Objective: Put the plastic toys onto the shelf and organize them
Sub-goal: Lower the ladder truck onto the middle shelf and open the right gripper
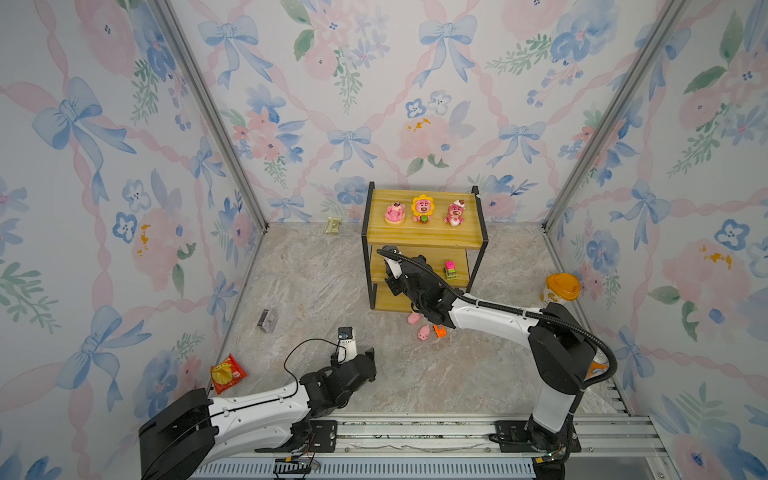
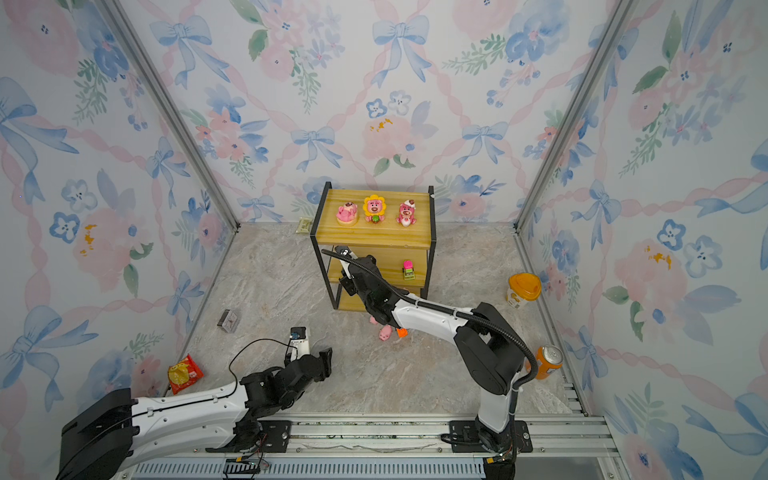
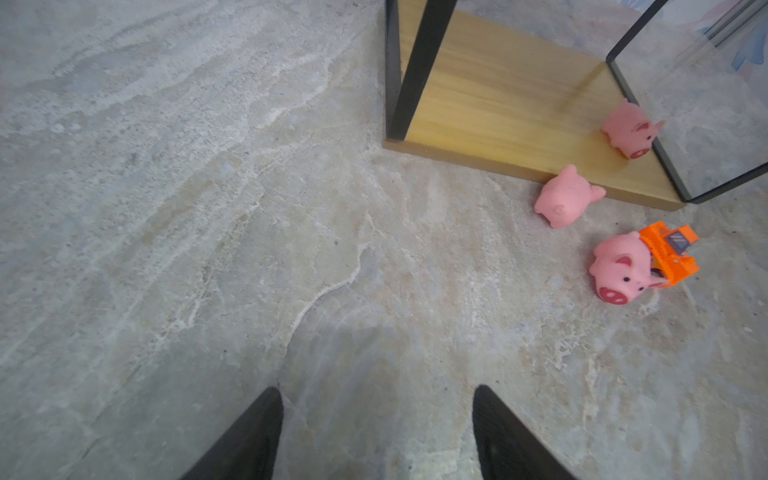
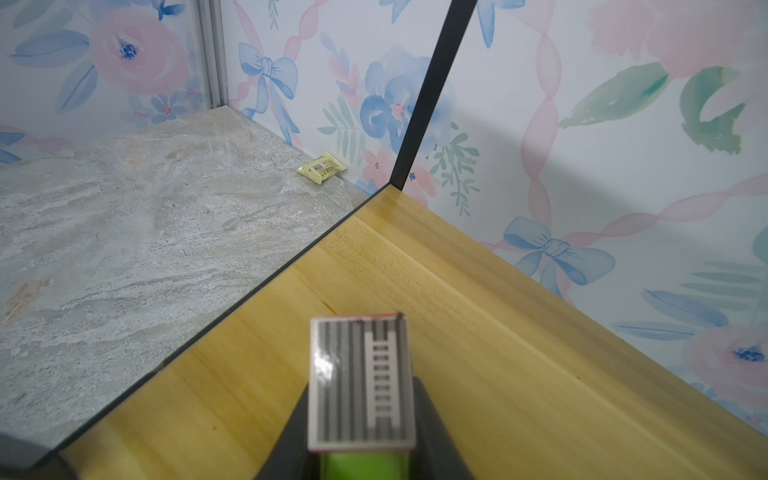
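Right gripper (image 4: 361, 424) pinching red-green car (image 4: 360, 382), grey-striped ladder-print roof, over shelf (image 4: 498, 311), 9 o'clock side; left gripper (image 3: 376, 390) open, empty.

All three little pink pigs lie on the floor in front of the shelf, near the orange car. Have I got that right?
Not quite: only two do, one pig at the board's edge and a second pig against the orange car. The third pig lies on the bottom board of the shelf, not on the floor. The left wrist view shows it.
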